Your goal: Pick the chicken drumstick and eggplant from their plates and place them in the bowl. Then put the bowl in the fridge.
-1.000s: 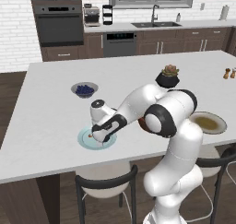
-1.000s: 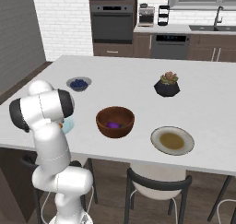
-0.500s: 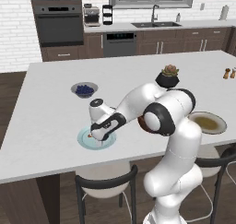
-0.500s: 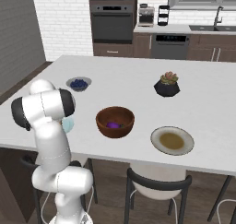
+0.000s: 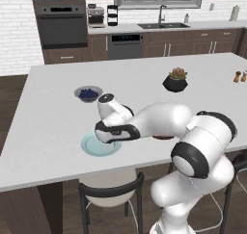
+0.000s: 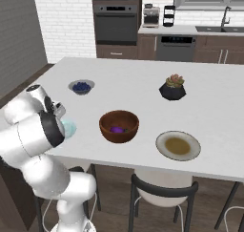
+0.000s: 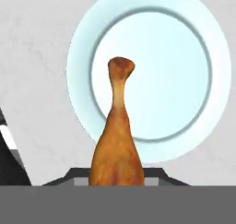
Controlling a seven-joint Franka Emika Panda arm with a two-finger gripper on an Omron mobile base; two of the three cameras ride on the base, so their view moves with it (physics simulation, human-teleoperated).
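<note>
The golden-brown chicken drumstick (image 7: 116,149) sits between my gripper's (image 7: 117,176) jaws, thick end in the grip and bone end pointing away, above the pale light-blue plate (image 7: 184,80). Seen from the left base, the gripper (image 5: 107,136) hovers low over that plate (image 5: 94,149) near the counter's front edge. The purple eggplant (image 6: 116,129) lies inside the reddish-brown wooden bowl (image 6: 119,125), mid-counter to the right of the arm. The tan-beige plate (image 6: 177,145) holds a brownish-yellow liquid near the front right. The fridge is out of view.
A small grey bowl of blue berries (image 5: 88,93) stands behind the light-blue plate. A black succulent pot (image 5: 174,80) is further back right, with shakers (image 5: 240,76) at the far right. Stools (image 5: 110,199) stand below the counter's front edge.
The jaws have shut on the drumstick. The hand stays over the light-blue plate and has risen, lifting the drumstick.
</note>
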